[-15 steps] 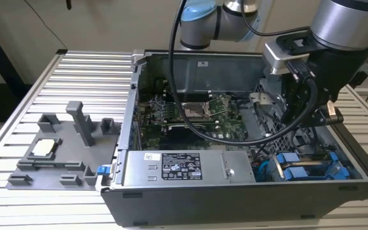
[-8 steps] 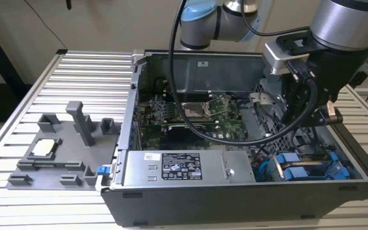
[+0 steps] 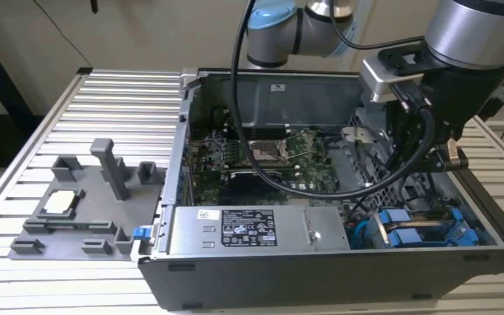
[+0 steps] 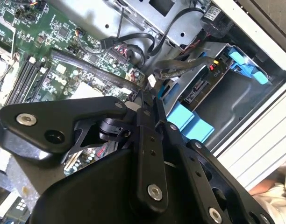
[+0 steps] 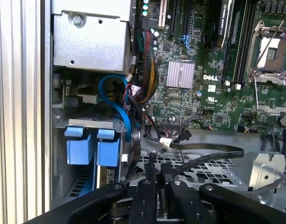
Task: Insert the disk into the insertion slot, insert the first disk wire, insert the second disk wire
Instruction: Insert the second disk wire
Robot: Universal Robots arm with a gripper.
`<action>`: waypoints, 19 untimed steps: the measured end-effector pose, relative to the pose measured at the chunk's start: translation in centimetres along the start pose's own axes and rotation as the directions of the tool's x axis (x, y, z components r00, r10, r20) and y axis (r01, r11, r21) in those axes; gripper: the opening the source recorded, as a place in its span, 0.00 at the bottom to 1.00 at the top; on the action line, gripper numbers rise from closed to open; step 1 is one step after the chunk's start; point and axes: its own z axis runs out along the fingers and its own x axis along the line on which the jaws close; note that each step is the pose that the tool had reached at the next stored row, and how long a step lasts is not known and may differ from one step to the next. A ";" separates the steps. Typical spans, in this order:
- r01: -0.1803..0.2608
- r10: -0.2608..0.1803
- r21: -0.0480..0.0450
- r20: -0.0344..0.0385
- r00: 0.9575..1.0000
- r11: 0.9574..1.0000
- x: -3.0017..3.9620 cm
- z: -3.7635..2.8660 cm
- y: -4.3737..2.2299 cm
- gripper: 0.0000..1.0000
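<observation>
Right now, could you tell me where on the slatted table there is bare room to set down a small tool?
The slatted table is bare between the grey fixture plate and its far edge, beside the open computer case. A narrower bare strip runs along the near edge, in front of the fixture plate. Inside the case it is crowded: motherboard, power-supply box, blue drive carriers and black cables.

Silver arm (image 3: 471, 29), pale blue joint caps, black cables, black screwed tool (image 4: 143, 105)

Gripper (image 4: 142, 100) fingertips run together in both wrist views, grip unreadable; arm body hides part of the case's far right end in the exterior view; disk (image 5: 105, 175) edge-on, label unseen.
</observation>
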 end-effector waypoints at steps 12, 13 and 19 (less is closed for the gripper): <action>-0.001 0.001 -0.012 0.001 1.000 1.000 1.94 -0.08 -0.14 0.16; -0.001 0.001 -0.014 0.001 1.000 1.000 2.33 -0.10 -0.15 0.16; -0.002 0.002 -0.029 0.002 1.000 1.000 4.50 -0.17 -0.30 0.16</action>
